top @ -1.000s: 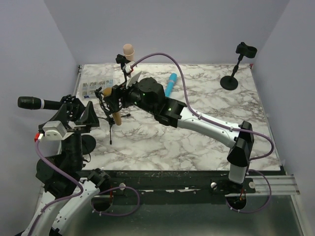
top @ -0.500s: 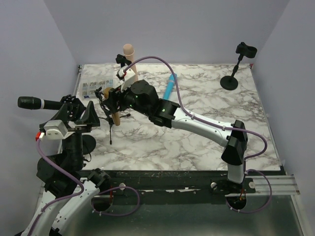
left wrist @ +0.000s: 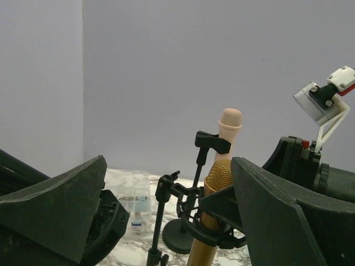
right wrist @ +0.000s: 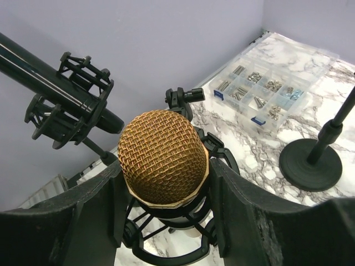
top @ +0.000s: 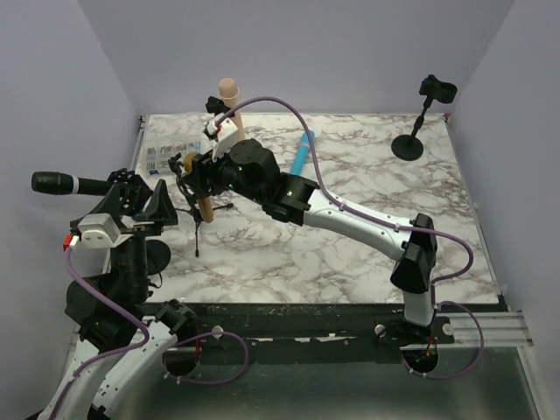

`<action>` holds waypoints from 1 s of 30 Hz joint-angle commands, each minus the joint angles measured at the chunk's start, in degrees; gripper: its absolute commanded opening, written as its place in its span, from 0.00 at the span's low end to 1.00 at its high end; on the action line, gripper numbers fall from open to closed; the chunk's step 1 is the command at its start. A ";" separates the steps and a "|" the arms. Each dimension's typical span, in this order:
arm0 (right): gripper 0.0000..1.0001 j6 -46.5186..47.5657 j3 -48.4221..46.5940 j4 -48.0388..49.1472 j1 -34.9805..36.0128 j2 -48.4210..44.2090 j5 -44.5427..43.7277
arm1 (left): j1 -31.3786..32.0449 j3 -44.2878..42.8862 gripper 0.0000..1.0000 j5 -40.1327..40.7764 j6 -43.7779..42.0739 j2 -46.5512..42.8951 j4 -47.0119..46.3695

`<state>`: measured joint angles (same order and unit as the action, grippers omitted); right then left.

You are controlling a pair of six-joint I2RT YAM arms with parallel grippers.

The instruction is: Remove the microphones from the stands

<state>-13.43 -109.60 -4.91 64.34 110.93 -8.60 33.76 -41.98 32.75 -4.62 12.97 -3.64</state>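
A gold microphone with a mesh head sits tilted in a black shock mount on a small tripod stand at the table's left. My right gripper reaches in from the right. Its jaws flank the mesh head, and both pads touch its rim in the right wrist view. In the left wrist view the same gold microphone shows with the right fingers round it. My left gripper hangs wide open just left of the stand, holding nothing.
A black microphone rests in a shock mount on a round-based stand at the far left. Behind stand a pink microphone in a clip and a clear parts box. A blue microphone lies mid-table; an empty stand is back right.
My right arm has barely moved, staying at the gold microphone, and its jaws have narrowed round the head. The left arm has not moved.
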 commanded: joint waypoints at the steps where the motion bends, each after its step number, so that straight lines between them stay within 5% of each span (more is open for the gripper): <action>1: 0.46 2.84 -5.58 -0.28 0.53 0.40 -1.94 | -0.26 -0.04 0.98 0.87 -0.25 0.23 -0.15; 14: 0.54 0.84 2.36 3.84 0.44 -3.03 -2.12 | -0.26 -0.12 0.98 -0.09 0.52 1.43 0.16; 18: 0.75 1.09 3.78 5.65 0.50 -2.98 -1.94 | -0.19 -0.29 0.98 0.19 0.54 1.39 0.40; 22: 0.83 2.43 0.57 2.74 0.52 -1.62 -1.80 | -0.17 0.00 0.98 0.53 0.28 0.78 0.01; 30: 0.76 1.48 1.06 2.98 0.49 -1.17 -1.29 | -0.01 -0.18 0.98 0.73 0.11 1.16 0.12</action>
<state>-11.99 -107.33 -2.37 64.45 109.49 -10.24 33.76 -41.98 32.75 -4.47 14.02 -3.62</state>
